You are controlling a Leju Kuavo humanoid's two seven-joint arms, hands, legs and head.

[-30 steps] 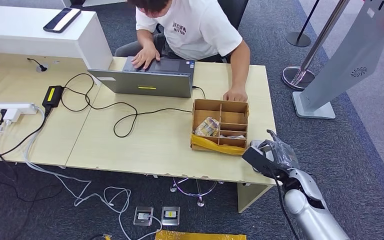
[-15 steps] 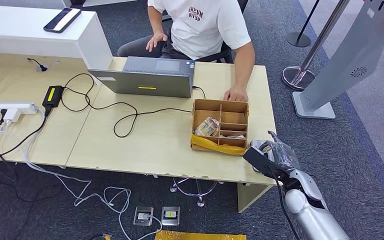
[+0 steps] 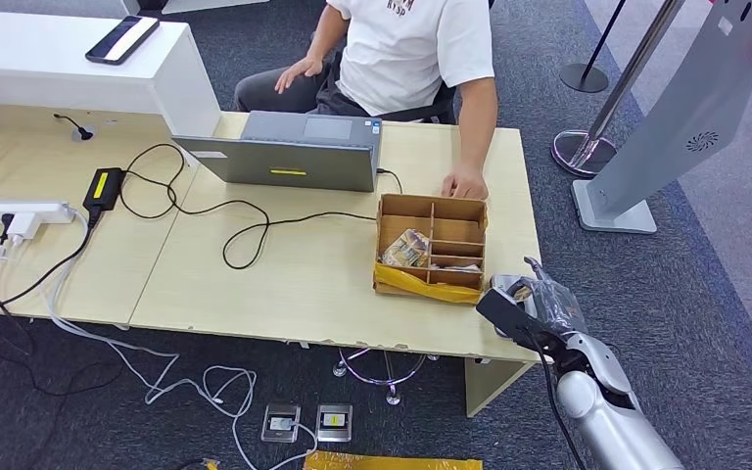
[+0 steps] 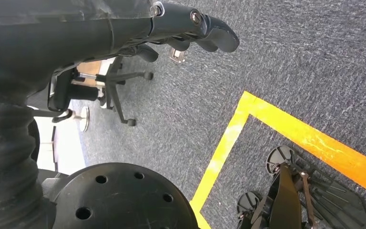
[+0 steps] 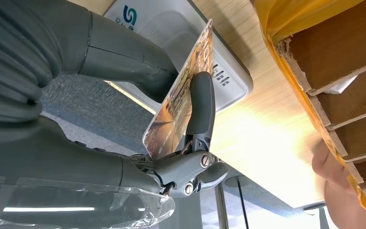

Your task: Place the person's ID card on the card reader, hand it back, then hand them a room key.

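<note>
My right hand hovers at the desk's front right corner, just beside the cardboard box. In the right wrist view it pinches a picture-printed card between thumb and a finger, edge-on and tilted above the white-grey card reader on the desk. The box has several compartments, and one holds a colourful card. A person in a white T-shirt sits behind the desk with one hand resting by the box. My left hand hangs over the carpet, holding nothing, fingers loosely extended.
A grey laptop stands at the desk's far edge with cables, a charger and a power strip to its left. A phone lies on the white counter. A kiosk stand and a stanchion are on the right.
The person has sat up and back, taking one hand off the laptop onto their thigh. Their other hand stays by the box. My right hand has hardly moved.
</note>
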